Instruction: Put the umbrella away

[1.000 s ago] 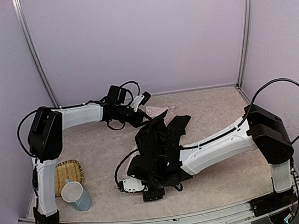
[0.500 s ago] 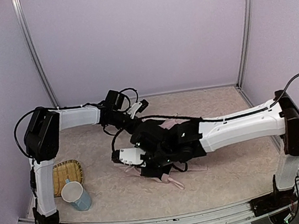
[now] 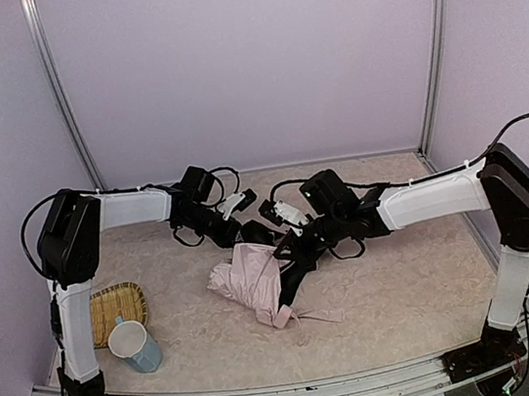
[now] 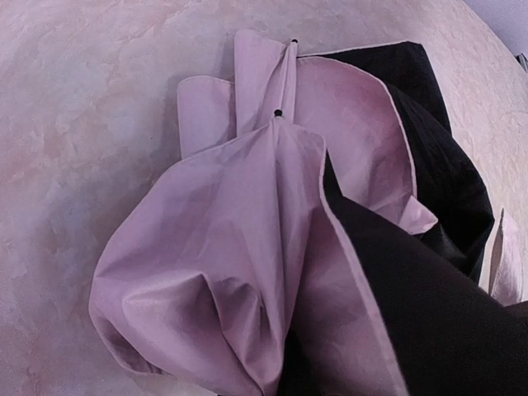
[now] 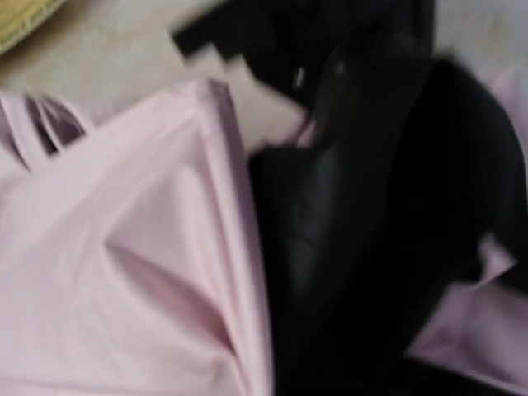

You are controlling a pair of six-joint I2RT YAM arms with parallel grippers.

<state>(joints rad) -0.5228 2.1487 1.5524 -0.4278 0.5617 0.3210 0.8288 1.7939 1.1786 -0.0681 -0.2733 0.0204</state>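
**No Readable Text**

No lettering, label, brand, number or sign can be read in any view. The umbrella [image 3: 256,280] shows only plain pink and black fabric. The cup [image 3: 134,346] and the woven tray [image 3: 113,300] carry no legible marks. The right wrist view is too blurred to show any print.

both arms reach inward from raised elbows, forearms nearly level. the left claw [image 3: 247,230] and the right claw [image 3: 290,251] angle downward toward each other near the middle, both closed, tips close together.
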